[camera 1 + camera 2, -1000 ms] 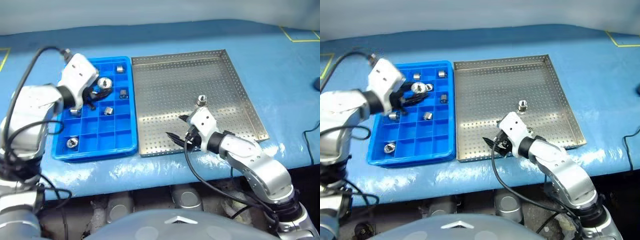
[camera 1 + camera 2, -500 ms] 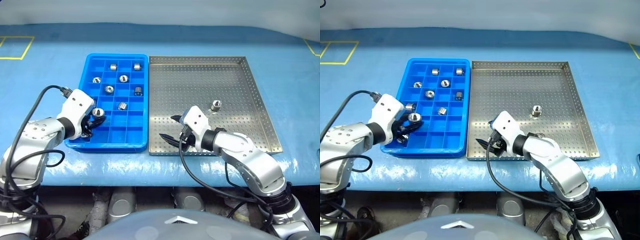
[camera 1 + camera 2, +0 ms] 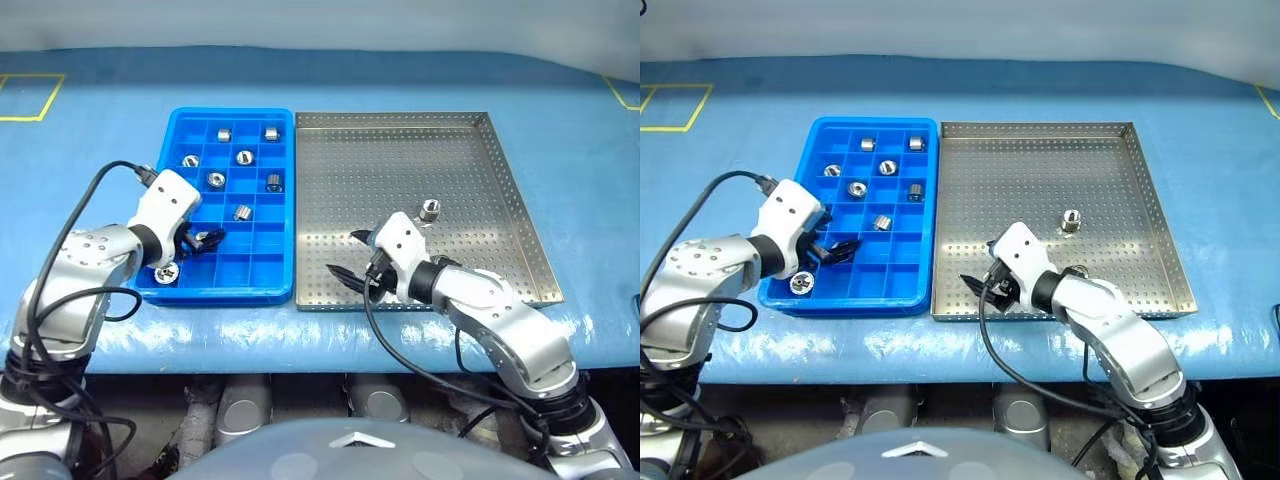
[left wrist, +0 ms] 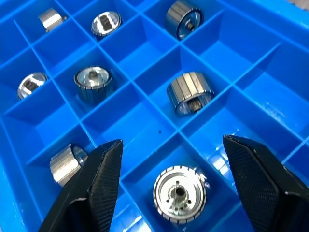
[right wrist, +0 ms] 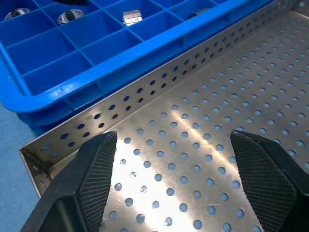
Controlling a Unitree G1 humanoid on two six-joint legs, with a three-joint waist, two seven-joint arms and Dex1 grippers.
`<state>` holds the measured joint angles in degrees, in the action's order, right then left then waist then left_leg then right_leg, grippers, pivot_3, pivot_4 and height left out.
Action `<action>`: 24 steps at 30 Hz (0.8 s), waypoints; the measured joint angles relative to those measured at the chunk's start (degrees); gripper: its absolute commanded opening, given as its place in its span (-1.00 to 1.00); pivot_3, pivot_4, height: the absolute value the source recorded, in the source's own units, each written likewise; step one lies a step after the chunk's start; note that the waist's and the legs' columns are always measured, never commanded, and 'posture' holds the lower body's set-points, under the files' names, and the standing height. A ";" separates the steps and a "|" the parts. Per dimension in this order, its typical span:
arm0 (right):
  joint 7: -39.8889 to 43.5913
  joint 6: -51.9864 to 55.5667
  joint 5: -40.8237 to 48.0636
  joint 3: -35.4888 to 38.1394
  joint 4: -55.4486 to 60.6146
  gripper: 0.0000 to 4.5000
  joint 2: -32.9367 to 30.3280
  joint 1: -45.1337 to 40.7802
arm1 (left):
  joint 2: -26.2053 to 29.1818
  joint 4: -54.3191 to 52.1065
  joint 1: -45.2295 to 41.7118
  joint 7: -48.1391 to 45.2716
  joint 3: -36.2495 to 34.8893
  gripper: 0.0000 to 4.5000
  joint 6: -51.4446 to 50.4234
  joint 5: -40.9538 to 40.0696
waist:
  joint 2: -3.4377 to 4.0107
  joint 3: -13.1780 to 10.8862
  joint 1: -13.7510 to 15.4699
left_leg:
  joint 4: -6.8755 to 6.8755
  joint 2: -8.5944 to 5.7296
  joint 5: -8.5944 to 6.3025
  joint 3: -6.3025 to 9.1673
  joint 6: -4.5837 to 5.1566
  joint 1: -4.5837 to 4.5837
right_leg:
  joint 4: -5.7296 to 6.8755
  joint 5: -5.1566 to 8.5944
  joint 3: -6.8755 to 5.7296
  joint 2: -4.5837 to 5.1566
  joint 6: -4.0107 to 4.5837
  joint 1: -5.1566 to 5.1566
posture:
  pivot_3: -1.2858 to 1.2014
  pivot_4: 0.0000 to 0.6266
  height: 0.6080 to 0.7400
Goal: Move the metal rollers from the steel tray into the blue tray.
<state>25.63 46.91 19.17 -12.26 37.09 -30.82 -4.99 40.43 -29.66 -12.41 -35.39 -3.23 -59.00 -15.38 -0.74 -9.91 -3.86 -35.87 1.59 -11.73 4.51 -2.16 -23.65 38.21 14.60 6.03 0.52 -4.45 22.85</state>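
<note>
Both arms wear smooth silver-grey metallic shells built of rounded, bulbous segments, with darker black bands at the joints between them. Each wrist ends in a glossy white, boxy housing with rounded corners. From that housing spring two black fingers: the left tool (image 3: 203, 241) and the right tool (image 3: 348, 255) look alike. Seen close, the fingers (image 4: 99, 181) are broad, wedge-shaped pads covered in a fine cross-hatched, knurled texture, matte black. A thin black cable loops out from the white housing of each wrist and runs back along the arm toward the silver shoulder shells
</note>
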 measured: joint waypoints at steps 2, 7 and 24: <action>-3.72 1.75 -1.93 2.39 0.04 0.75 0.54 0.14 | -3.95 -0.09 -1.62 -1.38 -0.24 0.61 1.51 -3.85 | 0.00 0.00 0.14 | -0.04 -0.02 0.00 0.01 0.00 -0.02 | 0.00 -0.01 0.00 0.01 -0.01 0.00 | -0.02 -0.52 1.00; -12.06 8.13 -5.09 9.70 -1.20 0.75 4.00 -2.20 | -10.35 -1.85 -6.90 -6.01 6.81 0.61 4.15 -10.32 | 0.06 0.04 -0.09 | -0.07 -0.03 0.00 -0.02 -0.01 -0.01 | 0.02 -0.05 0.04 0.00 -0.03 -0.03 | -0.04 -0.52 1.00; -21.79 8.75 -8.08 19.08 -18.72 0.75 15.45 -10.50 | -12.49 6.11 -10.73 -11.80 23.00 0.61 11.63 -9.38 | 0.20 0.12 -3.92 | -0.05 -0.02 0.00 -0.08 0.01 0.04 | 0.08 -0.06 0.17 -0.06 -0.06 -0.01 | -0.07 -0.52 1.00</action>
<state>3.84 55.66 11.09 6.82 18.37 -15.37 -15.49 27.94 -23.55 -23.14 -47.19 19.77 -47.37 -24.77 -0.55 -9.79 -7.77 -35.92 1.57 -11.73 4.43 -2.15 -23.61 38.28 14.55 6.20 0.46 -4.51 22.84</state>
